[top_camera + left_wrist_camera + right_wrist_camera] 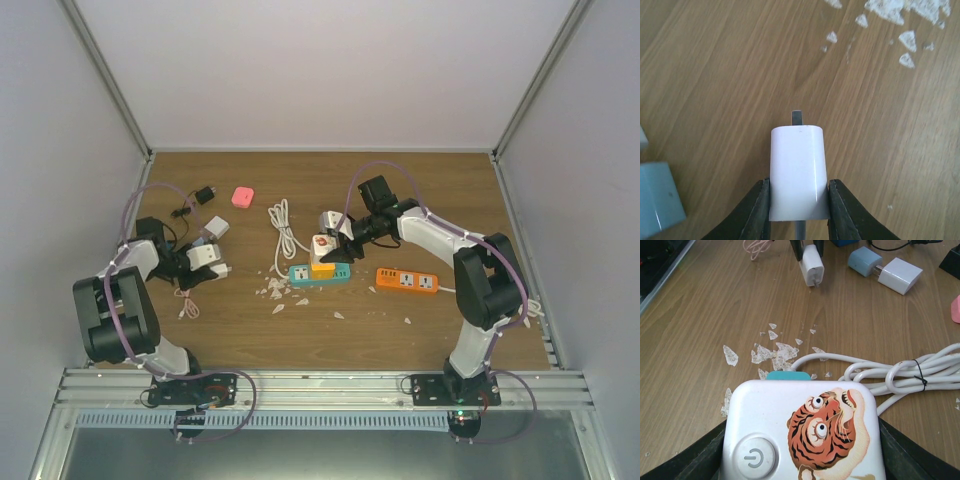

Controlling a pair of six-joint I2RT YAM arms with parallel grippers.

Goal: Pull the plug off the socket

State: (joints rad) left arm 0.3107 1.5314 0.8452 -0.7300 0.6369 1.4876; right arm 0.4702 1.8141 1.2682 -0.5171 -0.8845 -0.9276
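1. The black left fingers (pixel 756 215) clamp a glossy white plug (pixel 797 172) with rounded edges. One flat metal prong juts ahead of them, free of any socket, over the wood-grain desk (pixel 715 75).
2. The right fingers (pixel 695 460) press both sides of a rounded, tiger-printed block (pixel 802 432). The teal socket strip (pixel 788 375) peeks out just beyond it.
3. Jagged white shards (pixel 775 352) lie further ahead.
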